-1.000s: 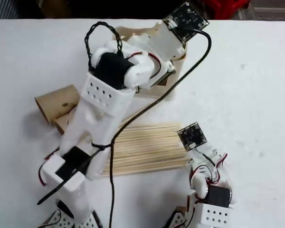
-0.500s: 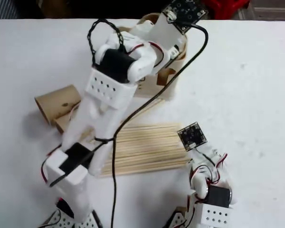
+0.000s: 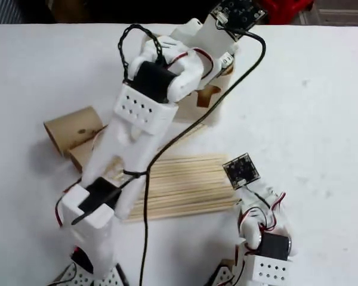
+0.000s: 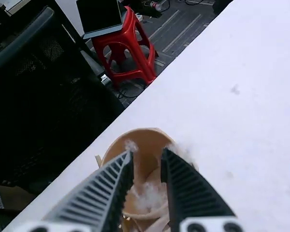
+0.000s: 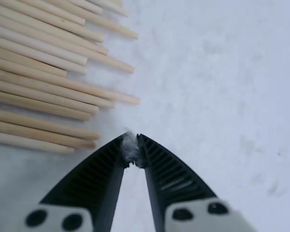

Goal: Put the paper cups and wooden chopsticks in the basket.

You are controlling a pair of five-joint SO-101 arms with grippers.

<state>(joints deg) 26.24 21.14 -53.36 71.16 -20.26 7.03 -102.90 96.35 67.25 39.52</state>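
Two brown paper cups point(image 3: 71, 128) point(image 3: 83, 154) lie on their sides at the left, the second partly under my left arm point(image 3: 137, 113). A flat pile of wooden chopsticks point(image 3: 185, 183) lies mid-table. The tan basket point(image 3: 210, 98) stands near the far edge, mostly covered by the left arm's wrist. My left gripper point(image 4: 147, 153) hangs over a tan round rim point(image 4: 135, 133) by the table's far edge, fingers a narrow gap apart. I cannot tell whether that rim is a cup or the basket. My right gripper point(image 5: 132, 145) is shut and empty, just off the chopstick ends point(image 5: 48, 87).
A black cable point(image 3: 167, 143) runs along the left arm and across the chopsticks. The right arm point(image 3: 259, 238) sits at the near edge. Bare white table point(image 3: 310, 119) spreads to the right. Beyond the far edge are a red stool point(image 4: 121, 53) and dark furniture.
My left arm has swung farther over the basket toward the table's far edge. The right arm, the cups and the chopsticks have stayed put.
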